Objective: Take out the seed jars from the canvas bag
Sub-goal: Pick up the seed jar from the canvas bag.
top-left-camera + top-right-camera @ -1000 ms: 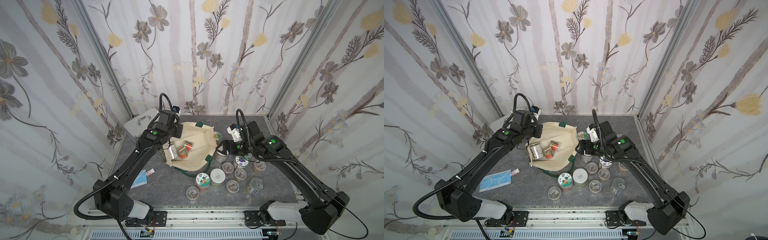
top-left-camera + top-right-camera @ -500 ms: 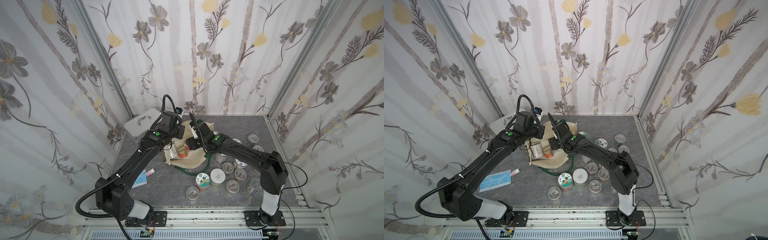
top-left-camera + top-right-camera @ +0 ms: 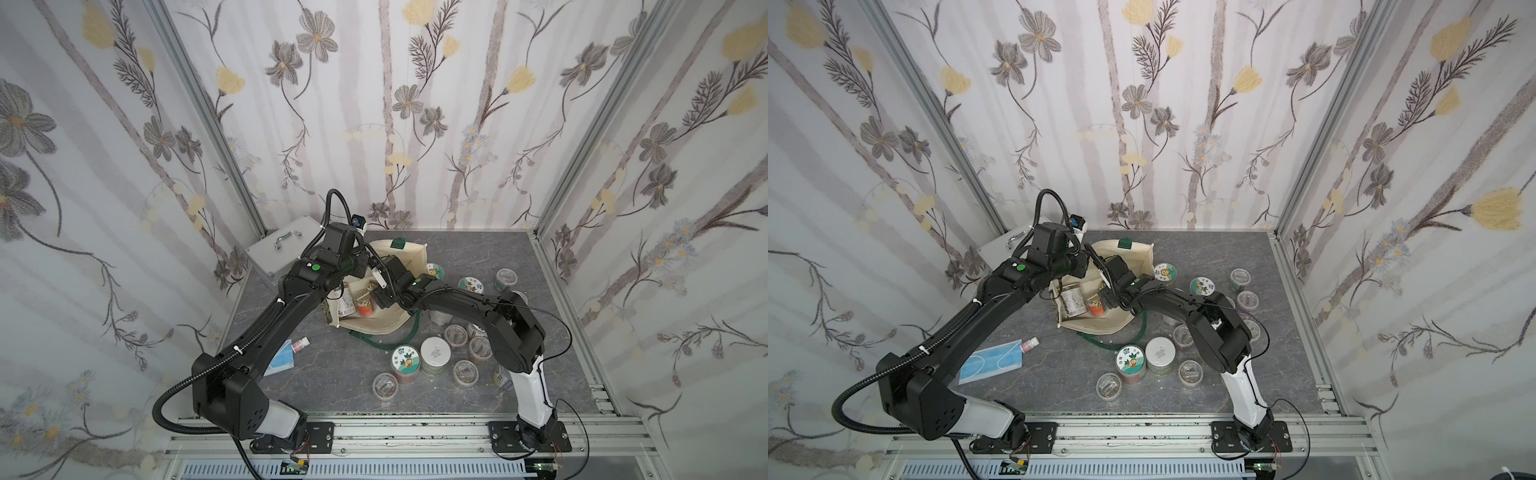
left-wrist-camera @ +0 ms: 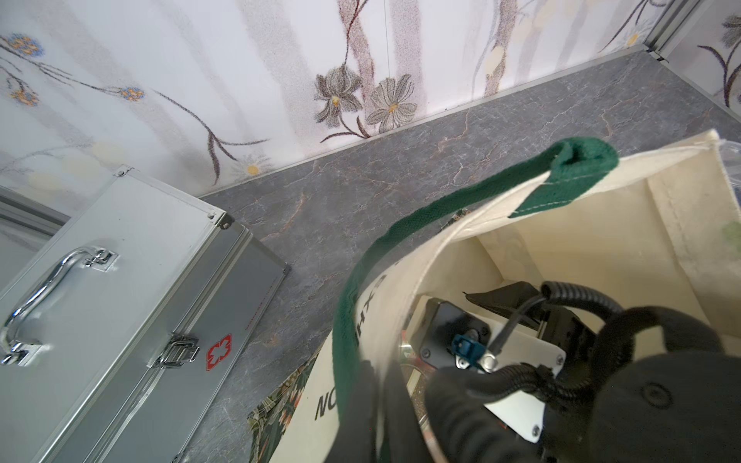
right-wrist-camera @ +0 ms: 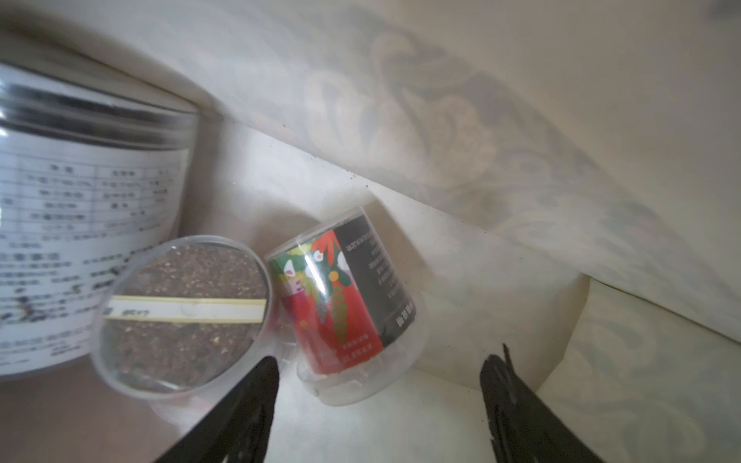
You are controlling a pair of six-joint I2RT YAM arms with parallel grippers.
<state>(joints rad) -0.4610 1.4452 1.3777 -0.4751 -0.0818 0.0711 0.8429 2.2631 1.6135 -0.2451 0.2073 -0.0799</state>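
Pinches the rim of the canvas bag [image 3: 409, 259] with the left gripper [image 4: 379, 401], fingers pressed together on the cloth. Has the right gripper [image 5: 381, 360] inside the bag, fingers spread either side of the near end of a red-labelled jar [image 5: 345, 296] lying on its side, not closed on it. Alongside, a clear-lidded jar [image 5: 184, 312] and a white-labelled jar [image 5: 80, 240]. Bag near the tabletop's [image 3: 332, 382] back edge, left of middle; other jars [image 3: 434, 352] outside it, from the middle to the right edge.
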